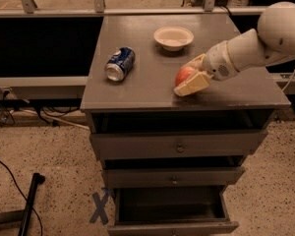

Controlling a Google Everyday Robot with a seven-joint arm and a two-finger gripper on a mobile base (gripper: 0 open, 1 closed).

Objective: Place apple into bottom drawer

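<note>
The red-orange apple (182, 74) rests on the cabinet top (137, 90), right of centre near the front edge. My gripper (191, 74) reaches in from the right on a white arm and straddles the apple. One pale finger (192, 84) lies against its near side, the other sits behind it, and the fingers are closing on the apple. The bottom drawer (173, 227) is pulled out below, and its dark interior shows with nothing visible in it.
A blue soda can (120, 64) lies on its side at the left of the top. A white bowl (173, 37) stands at the back centre. The two upper drawers (177, 145) are closed. A black pole (28, 203) lies on the floor at the left.
</note>
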